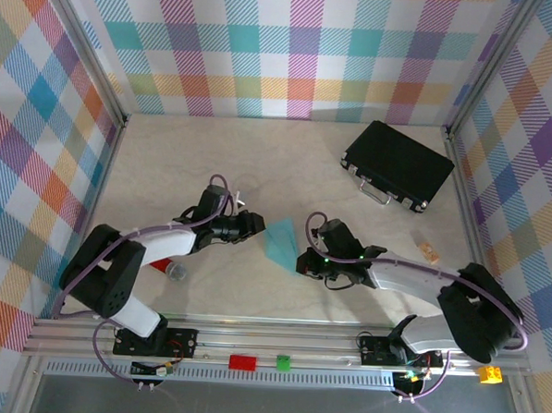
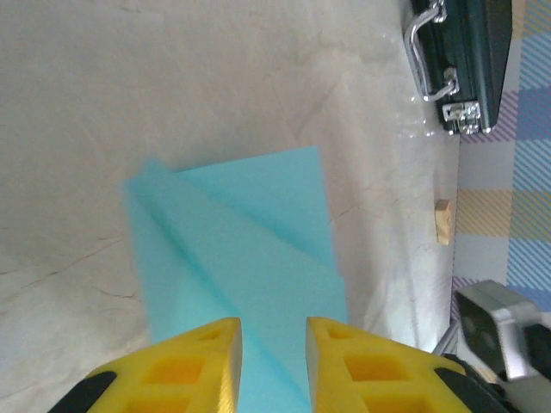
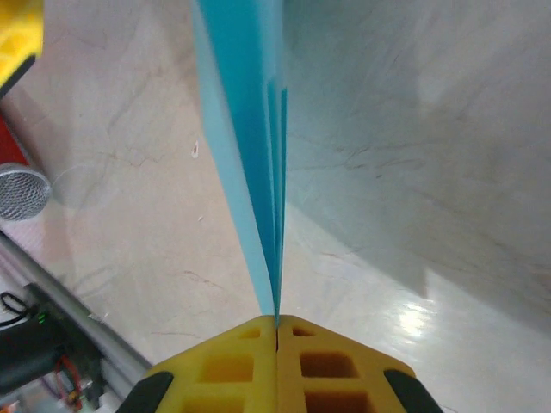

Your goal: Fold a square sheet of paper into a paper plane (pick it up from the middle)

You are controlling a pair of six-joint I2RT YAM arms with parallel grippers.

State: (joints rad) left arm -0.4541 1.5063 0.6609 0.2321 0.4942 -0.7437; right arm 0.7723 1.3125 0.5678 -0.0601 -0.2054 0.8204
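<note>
Right gripper (image 3: 277,325): jaws pressed together on the bottom edge of the folded blue paper (image 1: 281,239), which rises edge-on out of the seam. Left gripper (image 2: 274,331): jaws partly apart, gripping nothing, with the paper running into the gap between them. I can't tell if either pad touches it.

From above, the paper sits mid-table between my 2 grippers, left one at its 9 o'clock, right one at its 5 o'clock. The black case (image 1: 397,165) is well apart at 1 o'clock.

Risks:
- Only 1 pinch carries the paper. It is thin, so it may droop or swing, and the layers could fan open.
- If my left jaws close off the crease they would crumple it or add a wrong fold.
- Pulling left against the right pinch could tear it or drag it out.

Hard to read:
- The layer count; I make out at least 2 flaps.
- The paper's top end is cut off in the right wrist view, and its near end is hidden behind the left fingers (image 2: 207,361).
- Whether it touches the table (image 1: 167,164) is unclear.
- Its edges are blurred.
</note>
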